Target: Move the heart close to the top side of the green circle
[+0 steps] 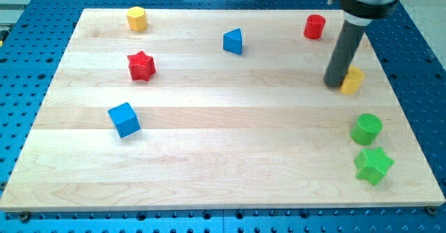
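A yellow block (353,80), likely the heart though its shape is partly hidden, lies near the board's right edge. My tip (334,83) stands right against its left side, touching it or nearly so. The green circle (366,129) lies below the yellow block, about a block's width away, at the right edge. A green star (373,164) sits just below the circle.
A red cylinder (315,26) is at the top right, a blue triangle (233,41) at top centre, a yellow hexagon (136,18) at top left, a red star (141,66) and a blue cube (124,119) on the left. The wooden board (209,163) lies on a blue perforated table.
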